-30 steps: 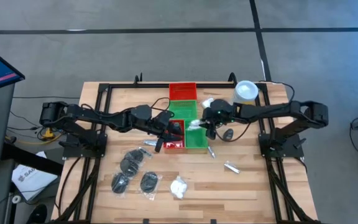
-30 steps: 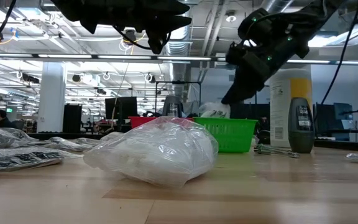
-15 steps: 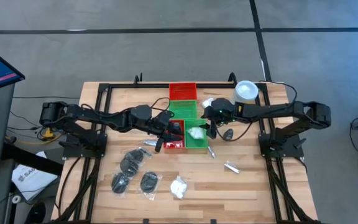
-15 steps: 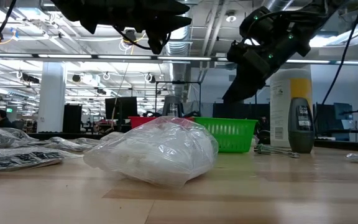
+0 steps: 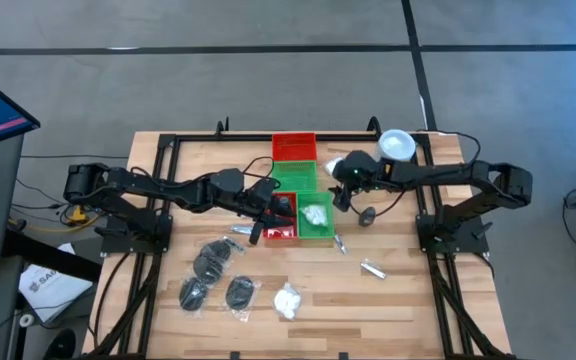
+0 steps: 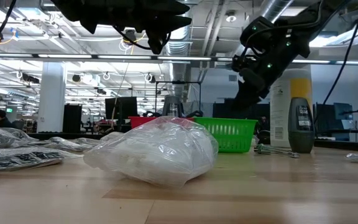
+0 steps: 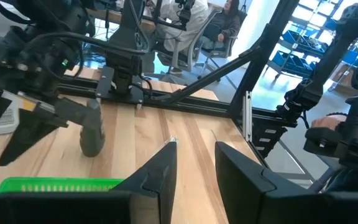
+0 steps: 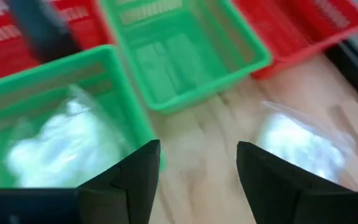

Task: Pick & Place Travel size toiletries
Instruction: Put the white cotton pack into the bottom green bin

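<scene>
Low view, nearest the lens: a clear-plastic packet of white puffs (image 6: 157, 151) lies on the table (image 6: 241, 193), centre frame; same packet sits lower centre in the high view (image 5: 287, 300). Dark disc packets (image 5: 213, 277) lie lower left of centre, small stick packets (image 5: 371, 268) to the lower right. Further in, mid-frame: four trays in a block. Nearest green tray (image 5: 317, 232) holds a white puffy packet (image 5: 314, 213), w/ nothing touching it. Beside it, red tray (image 5: 280, 234) under the left gripper (image 5: 273, 208), fingers a narrow gap apart, nothing seen held. Right gripper (image 5: 340, 196) hangs just right of the green trays, jaws released & wide; right wrist view shows both fingers (image 8: 135, 180) spread, empty, above the tray edge. Another white packet (image 8: 303, 147) lies on wood beside the far green tray (image 8: 185, 53). Farthest: yellow canister w/ white lid (image 5: 395, 146), upper right of the trays.
</scene>
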You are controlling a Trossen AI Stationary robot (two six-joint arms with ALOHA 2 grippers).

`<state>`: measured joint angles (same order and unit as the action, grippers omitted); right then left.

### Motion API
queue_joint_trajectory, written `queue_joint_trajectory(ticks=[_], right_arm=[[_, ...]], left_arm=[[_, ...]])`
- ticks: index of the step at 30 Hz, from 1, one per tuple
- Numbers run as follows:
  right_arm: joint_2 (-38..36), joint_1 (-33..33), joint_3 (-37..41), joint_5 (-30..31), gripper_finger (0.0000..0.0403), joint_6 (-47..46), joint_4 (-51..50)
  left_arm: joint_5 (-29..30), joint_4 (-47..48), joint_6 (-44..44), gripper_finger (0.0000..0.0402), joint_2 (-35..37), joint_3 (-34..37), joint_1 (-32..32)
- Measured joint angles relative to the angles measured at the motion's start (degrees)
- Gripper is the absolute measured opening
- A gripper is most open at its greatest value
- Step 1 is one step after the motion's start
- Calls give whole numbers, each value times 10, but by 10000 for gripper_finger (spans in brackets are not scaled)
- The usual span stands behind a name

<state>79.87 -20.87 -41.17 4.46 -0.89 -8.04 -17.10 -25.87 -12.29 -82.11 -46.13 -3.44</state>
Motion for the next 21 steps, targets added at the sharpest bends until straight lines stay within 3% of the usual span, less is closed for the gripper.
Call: queue_joint_trajectory(ticks=[21], right_arm=[[17, -28, 0, 46, 182, -2, -3]], left_arm=[[11, -1, 0, 100, 0, 0, 0]])
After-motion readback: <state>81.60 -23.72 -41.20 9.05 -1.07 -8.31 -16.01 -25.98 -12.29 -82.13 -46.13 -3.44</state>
